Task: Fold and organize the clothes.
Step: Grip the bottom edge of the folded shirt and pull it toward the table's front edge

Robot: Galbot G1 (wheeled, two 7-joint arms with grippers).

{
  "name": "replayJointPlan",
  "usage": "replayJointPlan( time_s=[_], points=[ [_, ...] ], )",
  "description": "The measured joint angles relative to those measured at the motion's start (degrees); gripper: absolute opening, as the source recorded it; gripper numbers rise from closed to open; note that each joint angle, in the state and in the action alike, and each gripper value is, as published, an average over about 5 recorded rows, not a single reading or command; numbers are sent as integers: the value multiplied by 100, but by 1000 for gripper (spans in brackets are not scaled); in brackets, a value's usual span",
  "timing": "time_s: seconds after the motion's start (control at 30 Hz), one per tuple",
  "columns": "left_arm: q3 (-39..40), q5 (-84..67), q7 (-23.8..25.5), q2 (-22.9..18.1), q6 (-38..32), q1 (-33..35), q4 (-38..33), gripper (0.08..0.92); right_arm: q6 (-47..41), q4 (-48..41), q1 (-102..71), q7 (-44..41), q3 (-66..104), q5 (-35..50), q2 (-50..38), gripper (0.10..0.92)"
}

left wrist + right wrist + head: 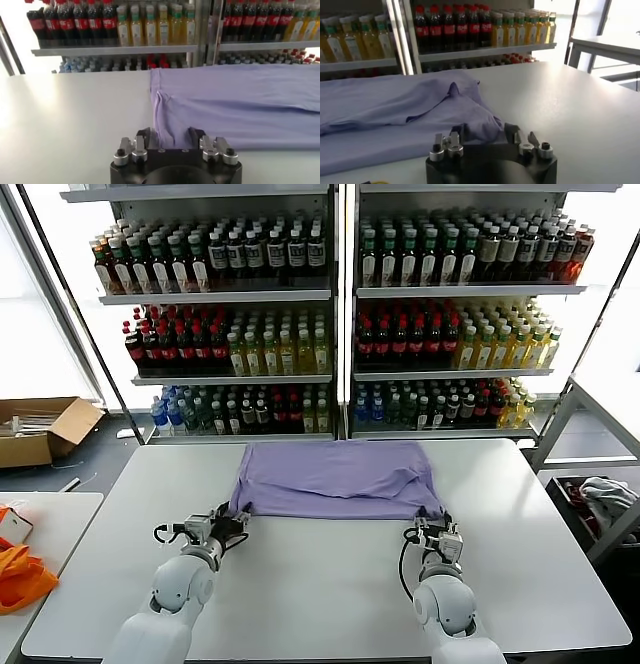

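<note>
Lavender T-shirt (pixel 338 478) lies flat on the table (pixel 330 584) just ahead of both tools, left tool (pixel 232 524) and right tool (pixel 437 529) each closing on a near hem corner, likely to lift that edge for folding.

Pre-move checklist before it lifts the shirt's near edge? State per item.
1. Left gripper at shirt's near left corner: ok.
2. Right gripper at near right corner: ok.
3. Fabric between left fingers: ok, cloth sits between them in the left wrist view.
4. Fabric between right fingers: ok, bunched corner there.
5. Grip fully closed on both: not yet.
6. Shirt flat on table: not ok, right side wrinkled.
</note>
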Motion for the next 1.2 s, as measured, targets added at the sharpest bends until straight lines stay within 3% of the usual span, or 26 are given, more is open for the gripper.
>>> replayJointPlan(
  time_s=[0.23,0.43,0.83,1.2],
  points=[
    [39,6,16,53,0,148,-118,265,-70,233,-130,12,-59,15,-50,153],
    [-1,2,-22,133,3,282,-272,118,-201,666,-285,82,-120,-16,-69,126],
    [-219,-8,-213,343,92,879,-1200,103,-335,2078,-1120,329,-140,-305,-59,126],
    [-442,94,-389,281,-129,2441,-2689,103,-112,3018,-2757,523,6,-614,-100,126]
  ],
)
